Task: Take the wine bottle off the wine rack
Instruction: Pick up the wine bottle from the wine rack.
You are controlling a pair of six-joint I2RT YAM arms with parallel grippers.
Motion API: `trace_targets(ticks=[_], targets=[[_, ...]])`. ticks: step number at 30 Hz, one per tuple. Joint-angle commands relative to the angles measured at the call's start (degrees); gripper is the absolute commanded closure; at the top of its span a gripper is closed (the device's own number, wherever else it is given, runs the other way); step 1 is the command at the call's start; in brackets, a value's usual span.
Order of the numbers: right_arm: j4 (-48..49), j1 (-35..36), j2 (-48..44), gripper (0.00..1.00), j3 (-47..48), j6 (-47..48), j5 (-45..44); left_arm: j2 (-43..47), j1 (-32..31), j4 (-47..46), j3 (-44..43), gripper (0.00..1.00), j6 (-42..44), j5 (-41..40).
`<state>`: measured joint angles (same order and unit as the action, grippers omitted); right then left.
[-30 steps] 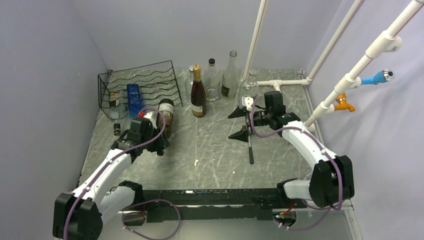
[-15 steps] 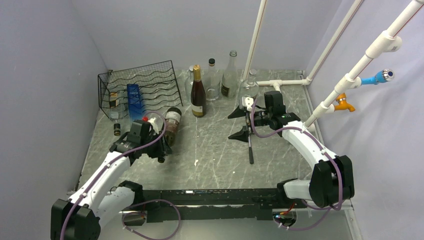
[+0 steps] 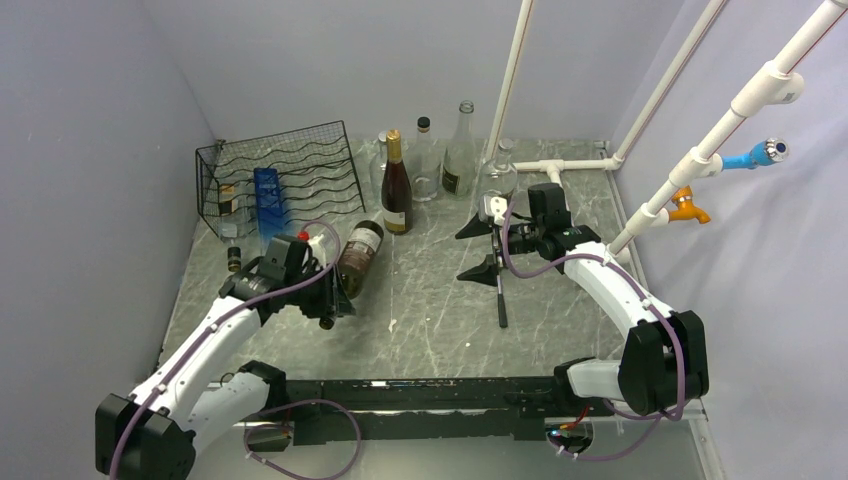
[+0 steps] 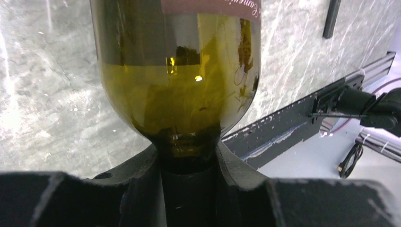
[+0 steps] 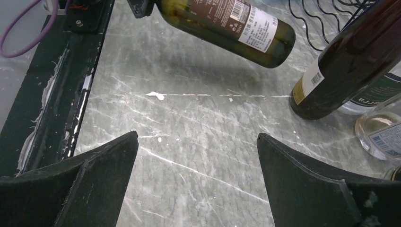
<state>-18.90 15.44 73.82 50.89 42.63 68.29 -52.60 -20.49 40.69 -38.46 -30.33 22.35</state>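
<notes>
1. In front of the wine rack (image 3: 290, 170), toward the near left of the table (image 3: 430, 310), the left gripper (image 3: 327, 292) is pinching the wine bottle (image 3: 358, 258) by its neck. The left wrist view shows the fingers pressing in on either side of the dark glass just below the shoulder.
2. The bottle is lying nearly level and is clear of the rack's wire front. A shadow on the stone beneath it suggests it is hanging just above the surface rather than resting on it, though this is a judgement.
3. Its long axis is running diagonally. The neck is pointing back toward the near left, into the claw, and the heavy base is sticking out toward the far right, near the dark standing bottle (image 3: 396, 185).
4. The right gripper (image 5: 197, 138) is hovering well apart on the other side with its fingers spread wide, holding nothing. The left arm is therefore the only one acting on the bottle.
5. The coming move is likely turning on that overhanging base. All the weight is sitting ahead of the pinch, so lowering the base first looks safest.
</notes>
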Motion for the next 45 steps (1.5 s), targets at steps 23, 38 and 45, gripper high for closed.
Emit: trace_targets(ticks=[23, 38, 45], targets=[[-7.6, 0.6, -3.3, 0.00, -2.3, 18.4, 7.7, -9.9, -15.4, -3.9, -13.1, 1.00, 1.6, 9.4], [-8.2, 7.1, -4.1, 0.00, -4.5, 26.2, -1.8, -20.8, -24.1, -4.0, -21.2, 1.00, 3.0, 11.6], [-5.4, 11.6, -3.6, 0.00, -5.3, 24.9, -8.7, -24.6, -25.9, -4.5, -23.4, 1.00, 3.3, 12.7]])
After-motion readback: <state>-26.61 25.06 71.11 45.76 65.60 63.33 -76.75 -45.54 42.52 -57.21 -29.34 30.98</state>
